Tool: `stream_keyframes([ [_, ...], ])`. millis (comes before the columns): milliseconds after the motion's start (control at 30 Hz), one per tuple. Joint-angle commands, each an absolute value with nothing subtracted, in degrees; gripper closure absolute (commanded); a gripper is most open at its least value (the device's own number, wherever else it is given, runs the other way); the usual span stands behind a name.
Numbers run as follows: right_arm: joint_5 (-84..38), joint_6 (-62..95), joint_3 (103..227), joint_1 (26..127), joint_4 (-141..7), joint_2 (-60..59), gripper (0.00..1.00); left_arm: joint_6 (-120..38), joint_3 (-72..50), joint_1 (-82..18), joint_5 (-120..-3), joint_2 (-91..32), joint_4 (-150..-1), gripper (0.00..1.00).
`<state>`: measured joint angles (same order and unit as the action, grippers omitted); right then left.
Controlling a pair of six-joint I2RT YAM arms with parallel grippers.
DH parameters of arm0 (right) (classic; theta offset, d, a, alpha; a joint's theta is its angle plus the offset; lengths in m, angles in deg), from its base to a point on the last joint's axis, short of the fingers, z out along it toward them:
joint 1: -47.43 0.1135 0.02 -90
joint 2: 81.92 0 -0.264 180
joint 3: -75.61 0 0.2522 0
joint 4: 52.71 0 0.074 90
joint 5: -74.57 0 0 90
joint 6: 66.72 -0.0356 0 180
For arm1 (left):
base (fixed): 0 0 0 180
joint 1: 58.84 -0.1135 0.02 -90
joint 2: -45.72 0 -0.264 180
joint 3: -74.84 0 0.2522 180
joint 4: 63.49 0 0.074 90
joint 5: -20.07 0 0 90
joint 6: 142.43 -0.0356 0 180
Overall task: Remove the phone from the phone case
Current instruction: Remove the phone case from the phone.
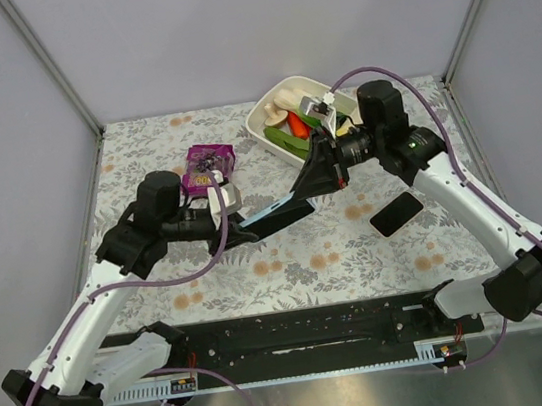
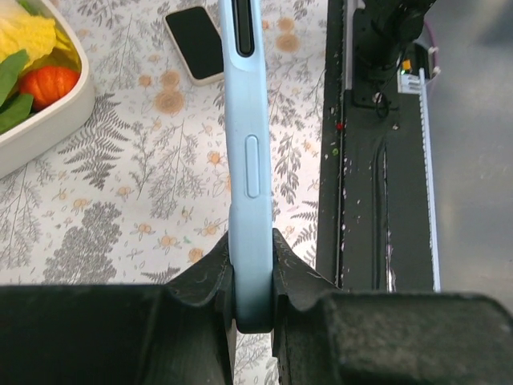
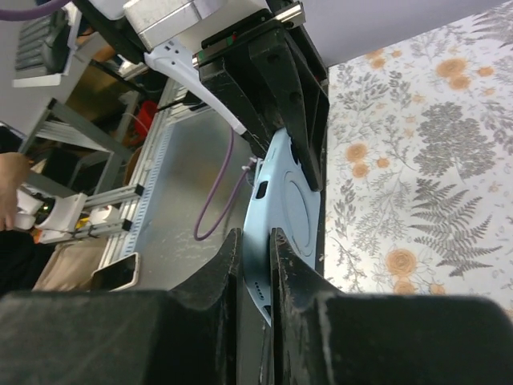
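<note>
From above you see the blue phone case [image 1: 270, 213] held off the desk [image 1: 289, 261] between both arms, a dark phone [image 1: 396, 214] lying near its right edge. Only the wrist views show left fingers [image 2: 204, 277] and right fingers [image 3: 216, 273] each clenched on the case.

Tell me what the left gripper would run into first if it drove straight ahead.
Likely the right gripper. The left gripper, shut on one end of the blue phone case, points along it; the right gripper clamps the far end, though depth is unclear.
</note>
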<state>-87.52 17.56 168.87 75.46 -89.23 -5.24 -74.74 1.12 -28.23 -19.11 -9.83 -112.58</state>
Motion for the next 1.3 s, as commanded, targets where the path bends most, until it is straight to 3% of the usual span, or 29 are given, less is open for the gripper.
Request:
stream_keyframes([
  [0, -91.1, 6.0, 165.5, 75.9, -79.8, -2.2, 1.0, -84.9, -4.8, -24.0, -22.9, -9.0, -111.6, 1.0],
  [300, -96.4, -25.4, 156.1, 75.9, -40.4, 0.4, 1.0, -86.0, -7.6, -22.7, -23.2, -9.1, -113.2, 1.0],
  [700, -99.5, -40.4, 156.2, 77.0, -23.7, 4.8, 1.0, -92.5, -11.2, -18.9, -27.3, -10.6, -118.9, 1.0],
  [1267, -100.9, -46.2, 157.4, 78.2, -18.3, 8.2, 1.0, -97.1, -12.9, -16.2, -31.6, -11.3, -121.6, 1.0],
])
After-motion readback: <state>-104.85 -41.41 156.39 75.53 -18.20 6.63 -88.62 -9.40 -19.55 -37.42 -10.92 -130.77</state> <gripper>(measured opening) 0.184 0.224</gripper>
